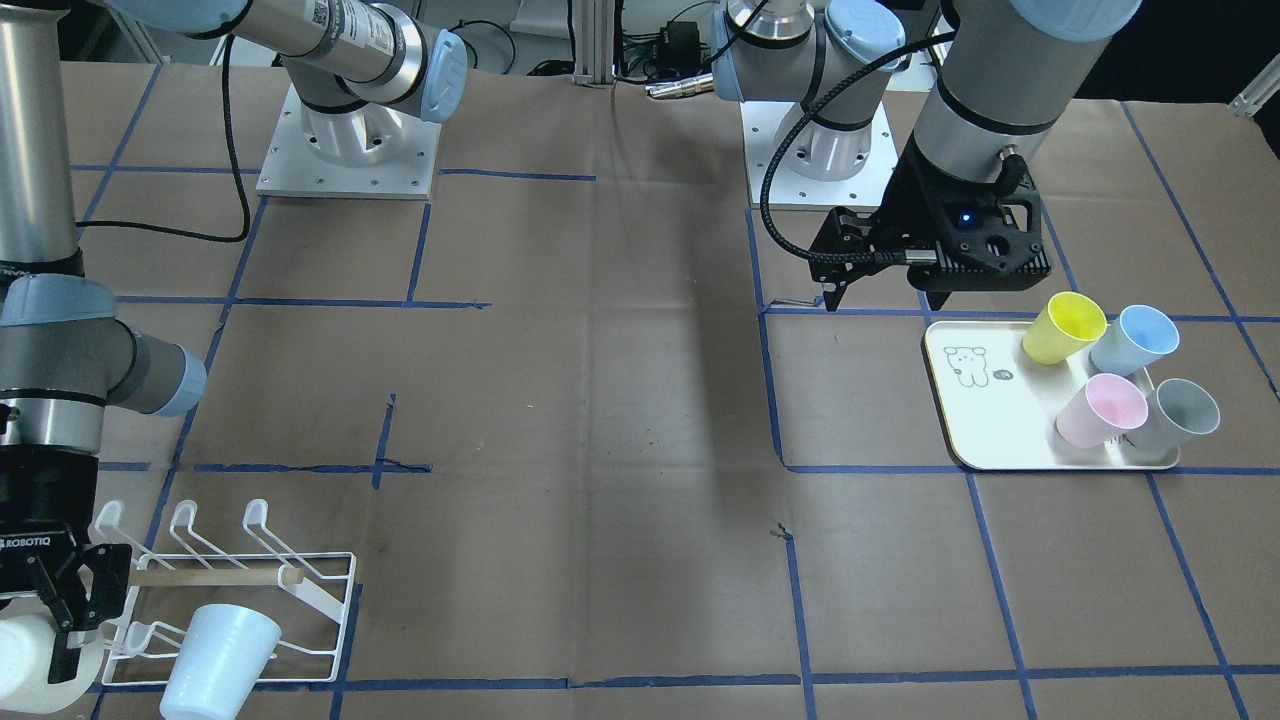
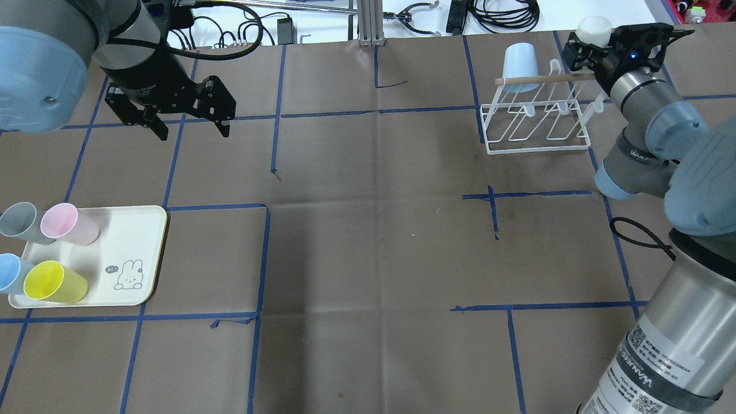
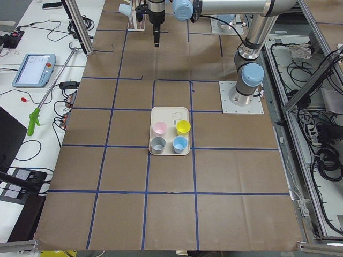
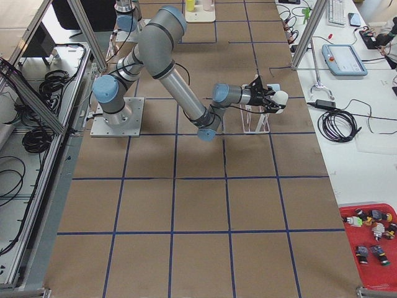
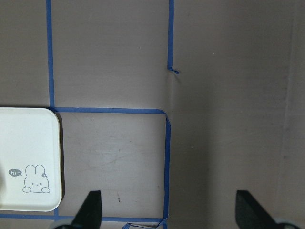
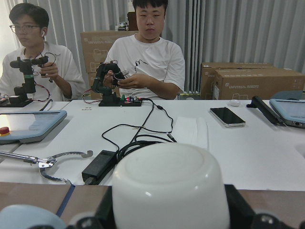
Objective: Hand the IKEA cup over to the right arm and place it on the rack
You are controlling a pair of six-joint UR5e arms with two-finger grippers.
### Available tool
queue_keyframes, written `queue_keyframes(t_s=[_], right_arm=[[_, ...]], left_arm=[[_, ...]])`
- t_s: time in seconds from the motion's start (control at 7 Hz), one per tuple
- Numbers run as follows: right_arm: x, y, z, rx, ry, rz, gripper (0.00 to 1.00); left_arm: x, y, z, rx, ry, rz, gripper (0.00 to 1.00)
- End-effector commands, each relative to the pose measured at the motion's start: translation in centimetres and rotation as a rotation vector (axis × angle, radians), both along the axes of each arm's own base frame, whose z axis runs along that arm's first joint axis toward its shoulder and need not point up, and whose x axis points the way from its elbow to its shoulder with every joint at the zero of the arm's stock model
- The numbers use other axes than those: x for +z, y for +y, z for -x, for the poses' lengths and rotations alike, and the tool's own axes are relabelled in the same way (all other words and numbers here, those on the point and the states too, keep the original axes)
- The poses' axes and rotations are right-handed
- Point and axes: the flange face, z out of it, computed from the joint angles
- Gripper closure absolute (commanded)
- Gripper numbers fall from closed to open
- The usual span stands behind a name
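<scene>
My right gripper (image 2: 592, 43) is opening around a white cup (image 2: 595, 27) at the far right end of the white wire rack (image 2: 535, 123), by the tip of its wooden dowel. The right wrist view shows the cup (image 6: 169, 191) filling the space between the fingers. In the front view the right gripper (image 1: 55, 640) and cup (image 1: 20, 660) are at the bottom left, beside the rack (image 1: 230, 600). A pale blue cup (image 2: 520, 66) sits upturned on a rack prong. My left gripper (image 2: 190, 123) is open and empty, above the table beyond the tray.
A cream tray (image 2: 132, 247) with a bunny drawing lies at the left. It holds a yellow cup (image 2: 52, 282), a pink cup (image 2: 69, 224), a grey cup (image 2: 20, 221) and a blue cup (image 2: 11, 273). Operators sit behind a white desk past the table's far edge.
</scene>
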Motion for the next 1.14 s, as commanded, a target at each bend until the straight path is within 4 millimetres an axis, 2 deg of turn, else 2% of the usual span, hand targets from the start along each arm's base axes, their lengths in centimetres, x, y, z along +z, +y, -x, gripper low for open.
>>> queue_keyframes(t_s=[0.0, 0.43, 0.57, 0.71, 0.86, 1.0], right_arm=[[0.3, 0.0, 0.0, 0.000, 0.002, 0.005, 0.01], [1.5, -0.1, 0.0, 0.002, 0.010, 0.025, 0.00], [3.5, -0.3, 0.0, 0.000, 0.020, 0.049, 0.00], [6.8, -0.3, -0.6, 0.006, 0.046, 0.102, 0.00], [9.7, -0.4, -1.8, 0.019, 0.038, 0.083, 0.00], [13.6, -0.3, -3.6, 0.044, 0.022, 0.010, 0.00]], left_arm=[[0.0, 0.0, 0.0, -0.002, 0.000, -0.001, 0.01], [0.0, -0.1, 0.0, -0.002, -0.002, 0.001, 0.01], [0.0, -0.1, 0.0, -0.003, -0.002, 0.001, 0.01], [-0.1, 0.0, 0.0, -0.003, -0.002, -0.001, 0.01], [0.0, -0.1, 0.0, -0.003, -0.002, 0.000, 0.01], [0.0, -0.1, 0.0, -0.005, -0.002, 0.000, 0.01]])
